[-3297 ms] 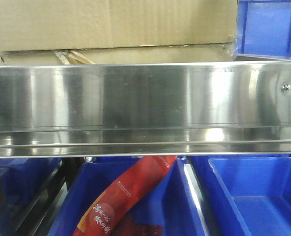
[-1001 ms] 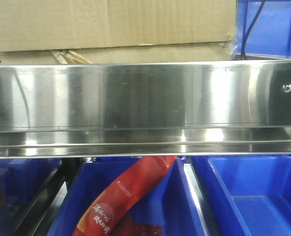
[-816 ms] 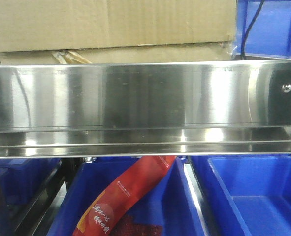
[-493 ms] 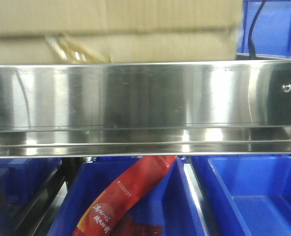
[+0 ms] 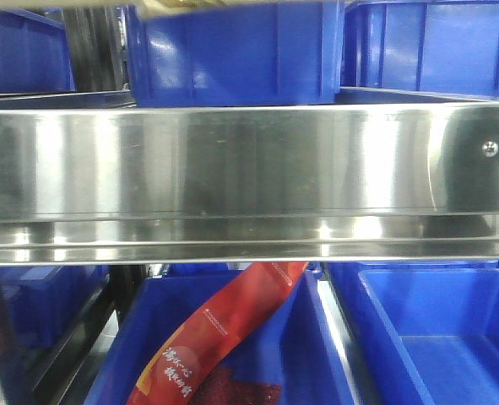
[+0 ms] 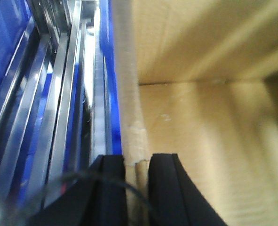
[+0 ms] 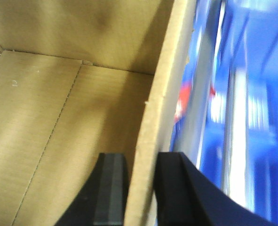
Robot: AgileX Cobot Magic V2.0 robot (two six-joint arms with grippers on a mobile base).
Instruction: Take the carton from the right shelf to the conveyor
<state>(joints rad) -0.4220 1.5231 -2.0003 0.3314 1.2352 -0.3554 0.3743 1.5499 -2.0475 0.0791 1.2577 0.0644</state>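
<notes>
Closest in, the left gripper (image 6: 138,188) had its two black fingers pinched on one side wall of the carton (image 6: 204,132), one finger inside and one outside, and the right gripper (image 7: 142,188) was clamped the same way on the opposite wall. Both wrist cams looked straight down onto the bare cardboard floor, so the open mouth pointed up. My guess is the long axis ran side to side between the two grippers, parallel to the rail. From the front cam the box was only a thin tan sliver at the very top edge, hanging above the right shelf (image 5: 249,160) and clear of its shiny rail and the small screw (image 5: 489,148). The blue bins (image 5: 232,51) showed behind where it would sit. So I'd call this the lift-off step. Next up, I reckon, is drawing it back level, both arms in sync so the walls don't buckle, then swinging over to the conveyor, which wasn't in any view.
</notes>
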